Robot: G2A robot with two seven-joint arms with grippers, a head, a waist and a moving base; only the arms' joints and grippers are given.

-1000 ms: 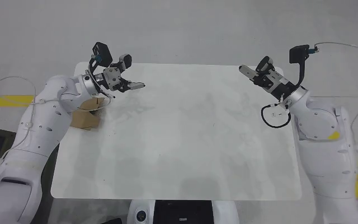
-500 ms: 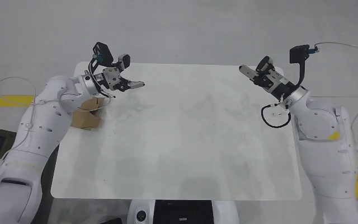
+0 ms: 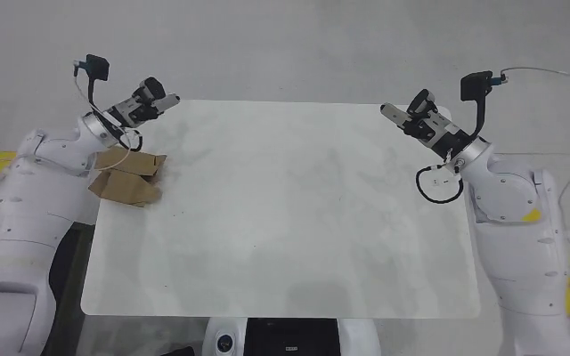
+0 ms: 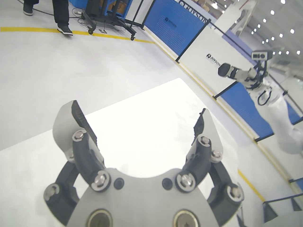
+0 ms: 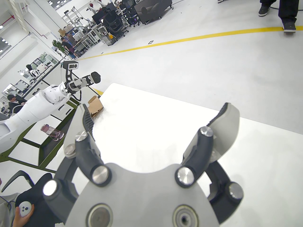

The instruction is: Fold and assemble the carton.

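Partly under the left arm, the carton lay at the table's left edge; left gripper and right gripper hovered over far corners, jaws apart.

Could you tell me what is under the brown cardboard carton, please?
The brown cardboard carton rests on the white table at its edge and appears to overhang it partly. Anything between cardboard and tabletop is hidden.

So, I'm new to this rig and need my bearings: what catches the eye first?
The brown carton, not yet assembled, lies at the white table's left edge. The left pincer, by the far corner near the carton, and the right pincer, by the opposite far corner, both hang open and empty.
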